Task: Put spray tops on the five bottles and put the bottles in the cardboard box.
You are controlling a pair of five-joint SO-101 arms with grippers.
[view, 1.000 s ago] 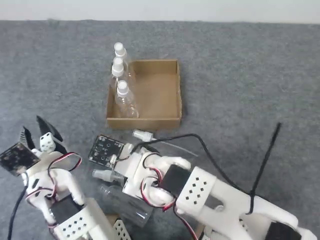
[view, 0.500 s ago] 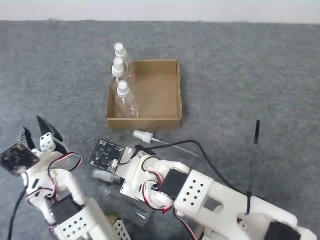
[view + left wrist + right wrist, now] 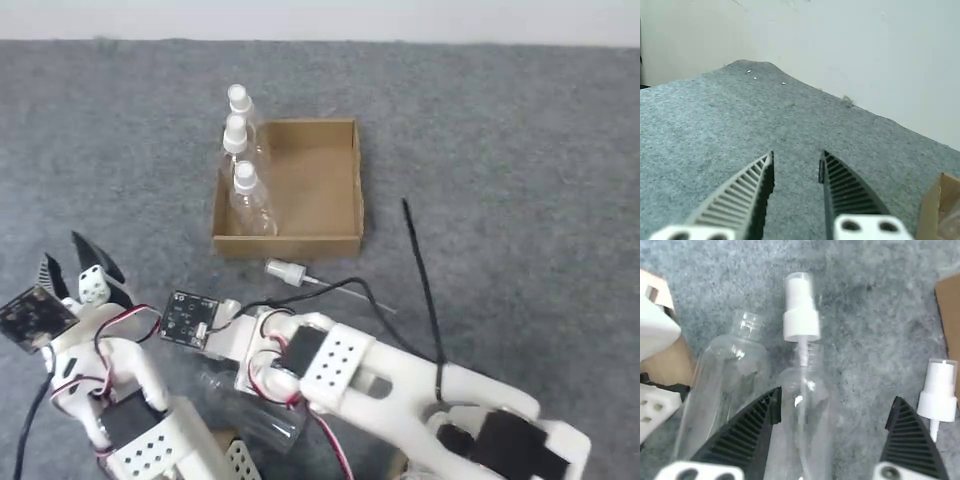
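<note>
Hovering above two clear bottles that lie near the counter's (image 3: 520, 130) near edge, the right claw (image 3: 836, 396) is spread wide, one jaw either side of the topped bottle (image 3: 805, 385), whose spray top rests with its tube in the neck. Just beside it lies the capless bottle (image 3: 725, 385). A loose spray top (image 3: 285, 270) lies before the cardboard box (image 3: 290, 243), where three capped bottles (image 3: 250, 205) stand along one wall. The left claw (image 3: 797, 154) hangs parted near the counter's left edge.
</note>
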